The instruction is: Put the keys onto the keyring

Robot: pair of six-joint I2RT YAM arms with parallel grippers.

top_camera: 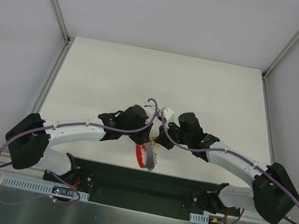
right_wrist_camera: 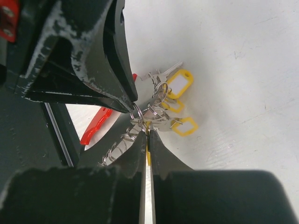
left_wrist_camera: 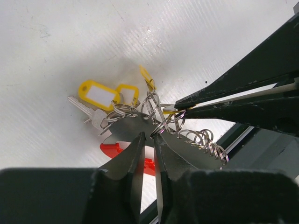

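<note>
left tool (left_wrist_camera: 148,136) and right tool (right_wrist_camera: 146,133) meet tip to tip on the keyring (left_wrist_camera: 201,139)

only the right is closed: the left is closing on a silver ring, the right has a yellow sliver between its fingers (seemingly one of the keys (left_wrist_camera: 98,93)). the bunch hangs over the table (left_wrist_camera: 56,46) at its near middle, red band (left_wrist_camera: 114,150) dangling, other yellow heads beside the rings.

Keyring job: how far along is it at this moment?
Looks done: three yellow-headed keys hang clustered at the keyring, seemingly already threaded. In hand: the left hand is just closing on one ring; the right hand is shut beside it, a yellow sliver between its fingers, probably another key. Left: working that key onto the ring; not visibly done.
</note>
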